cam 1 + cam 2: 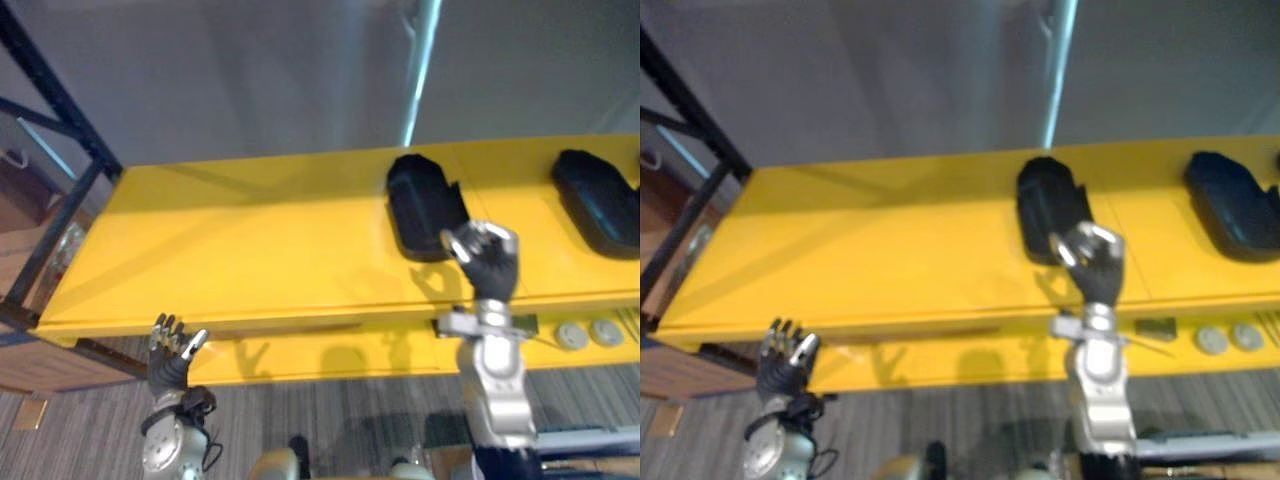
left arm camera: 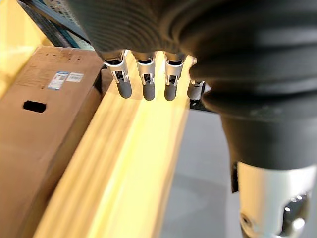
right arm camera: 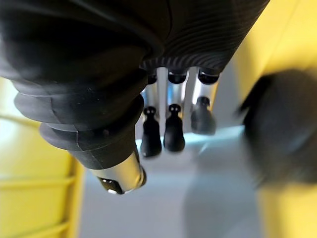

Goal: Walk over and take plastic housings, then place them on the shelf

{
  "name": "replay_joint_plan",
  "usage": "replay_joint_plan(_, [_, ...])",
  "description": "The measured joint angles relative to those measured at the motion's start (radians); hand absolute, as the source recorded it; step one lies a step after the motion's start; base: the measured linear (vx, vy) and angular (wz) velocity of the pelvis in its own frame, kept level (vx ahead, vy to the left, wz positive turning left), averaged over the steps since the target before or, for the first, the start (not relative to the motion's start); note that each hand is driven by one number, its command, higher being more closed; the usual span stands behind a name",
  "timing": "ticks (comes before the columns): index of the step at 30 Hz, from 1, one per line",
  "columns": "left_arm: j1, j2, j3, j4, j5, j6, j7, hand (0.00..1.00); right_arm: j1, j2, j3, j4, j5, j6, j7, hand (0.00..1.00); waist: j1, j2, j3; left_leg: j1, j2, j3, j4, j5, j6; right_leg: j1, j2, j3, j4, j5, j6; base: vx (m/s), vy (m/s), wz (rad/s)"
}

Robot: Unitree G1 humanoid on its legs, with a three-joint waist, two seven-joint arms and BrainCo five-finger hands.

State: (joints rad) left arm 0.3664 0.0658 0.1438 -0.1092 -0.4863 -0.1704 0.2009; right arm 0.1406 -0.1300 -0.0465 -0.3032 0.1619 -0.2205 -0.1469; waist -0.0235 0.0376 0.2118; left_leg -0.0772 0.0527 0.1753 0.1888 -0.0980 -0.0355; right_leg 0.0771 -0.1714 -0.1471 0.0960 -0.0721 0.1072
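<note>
- Black plastic housing (image 1: 425,205) lying on yellow shelf (image 1: 240,250) right of middle; second housing (image 1: 598,200) at right end.
- Right hand (image 1: 487,258) at front edge beside plastic housing, clenched, empty.
- Left hand (image 1: 172,352) below front left corner, released.

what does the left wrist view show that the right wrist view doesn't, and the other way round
Left wrist view: a cardboard box with a cut-out handle hole, next to the shelf's edge, past the left hand and its straight fingers.
Right wrist view: a dark plastic housing, blurred, lying past the right hand, whose fingers are curled and hold nothing.
Both: the yellow shelf.
</note>
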Motion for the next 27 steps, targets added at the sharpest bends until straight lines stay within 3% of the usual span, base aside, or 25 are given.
replay_joint_plan(2, [0.008, 0.000, 0.003, -0.006, 0.024, -0.006, 0.016, 0.00, 0.075, -0.008, 0.010, -0.009, 0.025, 0.002, 0.069, 1.00, -0.017, 0.001, 0.001, -0.013, 0.005, 0.006, 0.003, -0.003, -0.003, -0.019, 0.003, 0.010, 0.007, -0.003, 0.003, 0.02, -0.018, -0.12])
replay_joint_plan(5, [0.025, -0.002, 0.004, -0.011, 0.024, -0.014, 0.023, 0.00, 0.112, -0.020, 0.026, -0.008, 0.041, 0.003, 0.151, 1.00, -0.017, 0.002, 0.002, -0.012, 0.007, 0.012, 0.008, -0.006, -0.008, -0.023, 0.003, 0.015, 0.017, -0.010, 0.004, 0.03, -0.010, -0.05])
replay_joint_plan(9, [0.029, -0.002, 0.000, -0.013, 0.023, -0.023, 0.024, 0.00, 0.113, -0.039, 0.071, 0.022, 0.060, 0.004, 0.191, 1.00, -0.015, -0.002, 0.005, -0.011, 0.003, 0.011, 0.011, -0.010, -0.007, -0.028, -0.002, 0.015, 0.035, -0.024, 0.004, 0.01, 0.001, 0.01])
replay_joint_plan(19, [0.042, -0.002, -0.034, -0.058, 0.023, -0.001, 0.056, 0.00, 0.088, -0.061, 0.090, 0.135, 0.060, 0.005, 0.185, 1.00, -0.014, 0.000, 0.015, -0.006, -0.013, -0.003, 0.009, -0.007, -0.004, -0.043, -0.018, 0.009, 0.092, -0.062, 0.010, 0.01, -0.006, 0.04])
replay_joint_plan(27, [0.038, -0.002, -0.041, -0.060, 0.024, 0.006, 0.055, 0.00, 0.000, -0.061, 0.071, 0.214, 0.058, 0.005, 0.085, 1.00, -0.011, 0.001, 0.018, 0.007, -0.020, -0.017, -0.007, 0.007, -0.004, -0.041, -0.022, 0.002, 0.098, -0.062, 0.009, -0.01, -0.002, 0.04])
